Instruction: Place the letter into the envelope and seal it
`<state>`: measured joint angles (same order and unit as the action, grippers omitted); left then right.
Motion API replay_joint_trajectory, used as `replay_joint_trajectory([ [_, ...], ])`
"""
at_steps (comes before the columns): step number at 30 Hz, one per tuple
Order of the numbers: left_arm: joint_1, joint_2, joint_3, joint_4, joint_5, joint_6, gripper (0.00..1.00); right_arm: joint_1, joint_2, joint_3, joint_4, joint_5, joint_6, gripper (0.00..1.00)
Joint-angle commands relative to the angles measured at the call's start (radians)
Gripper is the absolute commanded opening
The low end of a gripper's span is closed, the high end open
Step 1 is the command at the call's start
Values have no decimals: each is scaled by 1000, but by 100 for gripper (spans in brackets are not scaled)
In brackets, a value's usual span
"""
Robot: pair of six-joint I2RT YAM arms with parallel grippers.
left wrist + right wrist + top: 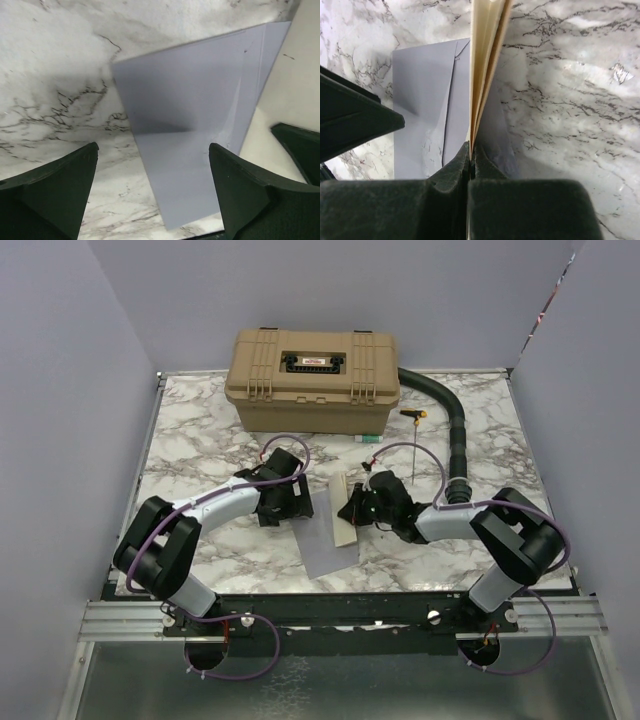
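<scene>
Over envelope (422, 105), letter (484, 60) pinched, right jaws

The left arm (220, 505) and right arm (447, 525) are showing pale grey shells between black joints, purple cables (300, 450) looping alongside, matte black wedge-shaped fingers (55, 195) tipping each.

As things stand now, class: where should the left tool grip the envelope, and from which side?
Probably the free long edge nearest the left tool, approached from above and the left. The envelope lies flat on the table, so only an edge can be pinched, and the letter crowds its other side.
</scene>
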<state>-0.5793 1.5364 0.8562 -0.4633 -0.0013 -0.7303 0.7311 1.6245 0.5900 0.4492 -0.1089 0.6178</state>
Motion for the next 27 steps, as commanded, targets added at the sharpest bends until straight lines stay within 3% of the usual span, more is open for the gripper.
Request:
replay_joint_trajectory([
  [1,-1,28,-71,-52,154,-142,92,23,21,-14,-2,81,102,1],
  [6,-3,-12,-124,-53,140,-237,91,24,-9,-38,-43,85,177,1],
  [11,-5,-44,-183,-23,134,-330,81,23,-27,-71,-12,36,217,1],
  [19,-10,-93,-320,-26,280,-423,84,26,7,-65,23,-33,247,1],
  [27,-19,-128,-355,31,303,-544,84,56,60,-17,61,-73,181,1],
])
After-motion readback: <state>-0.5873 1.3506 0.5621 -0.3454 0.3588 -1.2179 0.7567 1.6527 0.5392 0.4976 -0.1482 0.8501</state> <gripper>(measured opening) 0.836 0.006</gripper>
